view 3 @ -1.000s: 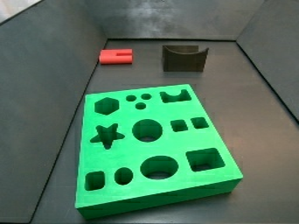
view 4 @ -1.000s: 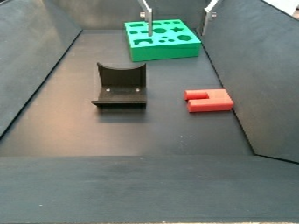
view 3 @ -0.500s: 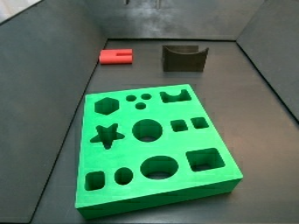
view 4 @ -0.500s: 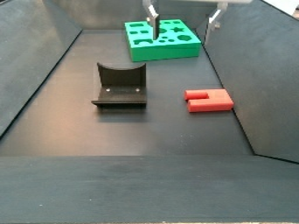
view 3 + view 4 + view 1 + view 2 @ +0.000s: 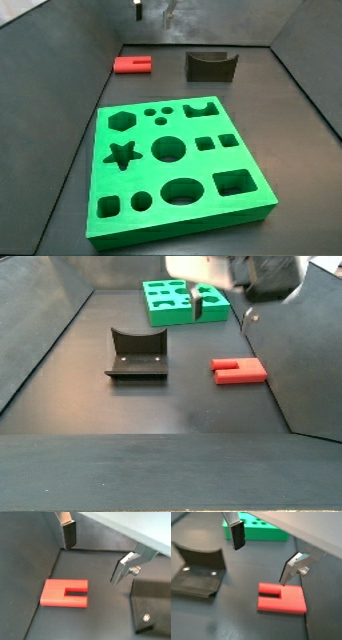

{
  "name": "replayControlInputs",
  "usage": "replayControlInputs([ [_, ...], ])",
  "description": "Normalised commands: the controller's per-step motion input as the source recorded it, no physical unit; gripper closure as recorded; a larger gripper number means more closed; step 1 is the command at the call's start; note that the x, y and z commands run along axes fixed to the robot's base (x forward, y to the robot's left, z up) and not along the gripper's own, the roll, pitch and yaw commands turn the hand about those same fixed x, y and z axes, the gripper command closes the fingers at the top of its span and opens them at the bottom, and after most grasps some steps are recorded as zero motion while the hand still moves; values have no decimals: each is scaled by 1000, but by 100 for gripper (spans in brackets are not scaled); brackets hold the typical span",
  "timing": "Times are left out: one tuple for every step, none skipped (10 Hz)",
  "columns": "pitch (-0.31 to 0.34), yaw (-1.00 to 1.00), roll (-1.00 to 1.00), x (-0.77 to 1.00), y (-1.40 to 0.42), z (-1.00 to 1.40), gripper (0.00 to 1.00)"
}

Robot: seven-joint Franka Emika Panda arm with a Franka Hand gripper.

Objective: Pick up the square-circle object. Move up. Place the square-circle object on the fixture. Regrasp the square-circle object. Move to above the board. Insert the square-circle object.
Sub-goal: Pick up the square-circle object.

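Observation:
The square-circle object is a small red piece with a notch in one end. It lies flat on the dark floor, seen in both side views and both wrist views. My gripper hangs open above the notched end of the red piece, with nothing between its fingers. In a wrist view the gripper stands wide apart, with the red piece off to one side of its gap. The dark fixture stands apart from the piece.
The floor is boxed in by slanted dark walls. The green board has star, hexagon, circle and square cut-outs. The fixture stands beside the red piece near the back wall. The gripper fingers show only at the picture's upper edge.
The gripper has come down and forward toward the red piece. Its body now fills more of a side view. The red piece has not moved.

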Motion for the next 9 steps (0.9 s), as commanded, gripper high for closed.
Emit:
replayControlInputs([
  [0,-1000,0,-51,0,-471,0],
  [0,-1000,0,-26,0,-469,0],
  [0,-1000,-23,-6,0,-471,0],
  [-7,-983,-77,0,-14,-426,0],
  [-21,-969,-46,0,-57,-426,0],
  [-49,-989,-31,0,-49,-454,0],
  [-47,-1000,-13,0,0,-437,0],
  [-89,-931,14,-69,0,-389,0],
  [-24,-654,139,-297,0,-309,0],
])
